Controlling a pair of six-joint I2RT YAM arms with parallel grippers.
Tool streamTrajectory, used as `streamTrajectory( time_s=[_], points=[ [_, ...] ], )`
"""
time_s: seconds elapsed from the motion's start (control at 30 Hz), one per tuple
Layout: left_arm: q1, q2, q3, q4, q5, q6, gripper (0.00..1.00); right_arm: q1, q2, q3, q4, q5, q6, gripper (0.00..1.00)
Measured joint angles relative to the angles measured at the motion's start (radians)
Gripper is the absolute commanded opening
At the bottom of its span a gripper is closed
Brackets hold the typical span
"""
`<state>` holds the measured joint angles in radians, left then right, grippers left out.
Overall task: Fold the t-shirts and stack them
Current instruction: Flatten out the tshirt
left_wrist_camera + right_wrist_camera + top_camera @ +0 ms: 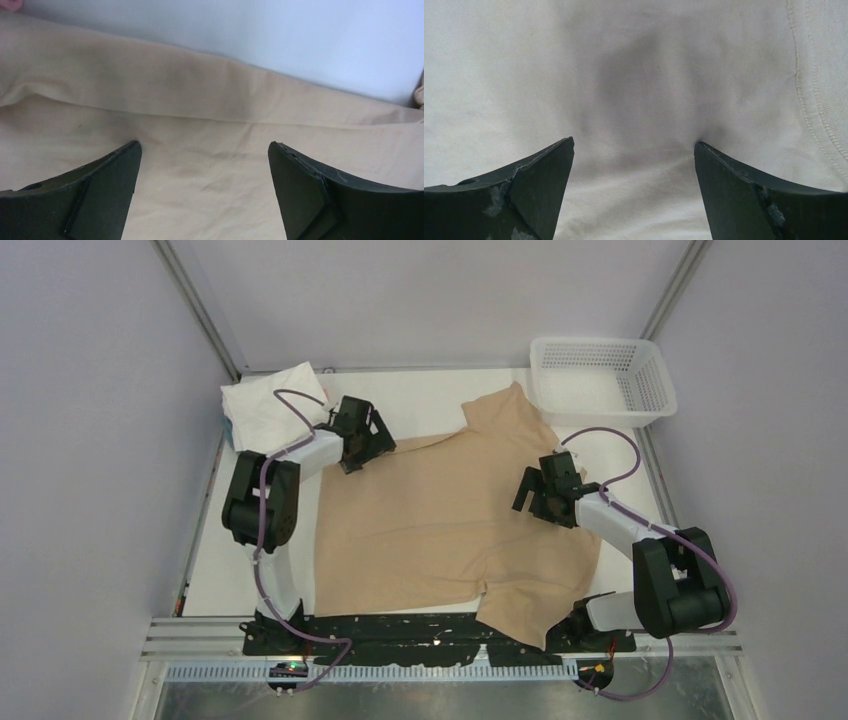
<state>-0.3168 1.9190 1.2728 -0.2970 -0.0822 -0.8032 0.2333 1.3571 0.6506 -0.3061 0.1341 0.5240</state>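
- 1 tan t-shirt (440, 520) spread flat mid worktop (420, 400), reaching near edge.
- 1 folded stack (265, 405), far-left corner, white on top.
- left claw (205, 150), right claw (634, 147): both wide, empty, over tan t-shirt.
- 1 basket (655, 390), far-right corner.

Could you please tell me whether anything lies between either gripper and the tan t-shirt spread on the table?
Nothing visible does. The left gripper and the right gripper both stand open just over the tan t-shirt, and each wrist view shows only bare cloth between its jaws.
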Motion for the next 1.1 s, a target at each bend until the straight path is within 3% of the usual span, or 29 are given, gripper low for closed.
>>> streamTrajectory(
  time_s=[0.53, 0.9, 1.1],
  points=[
    [0.019, 0.187, 0.249, 0.046, -0.027, -0.081, 1.0, 0.0, 0.0, 0.0, 0.002, 0.0, -0.007, 0.95],
    [0.088, 0.414, 0.694, 0.022, -0.017, -0.106, 0.99, 0.0, -0.001, 0.0, 0.002, -0.002, -0.019, 0.95],
    [0.095, 0.465, 0.906, -0.047, 0.047, -0.022, 1.0, 0.0, -0.019, 0.0, -0.008, -0.002, -0.026, 0.95]
  ],
)
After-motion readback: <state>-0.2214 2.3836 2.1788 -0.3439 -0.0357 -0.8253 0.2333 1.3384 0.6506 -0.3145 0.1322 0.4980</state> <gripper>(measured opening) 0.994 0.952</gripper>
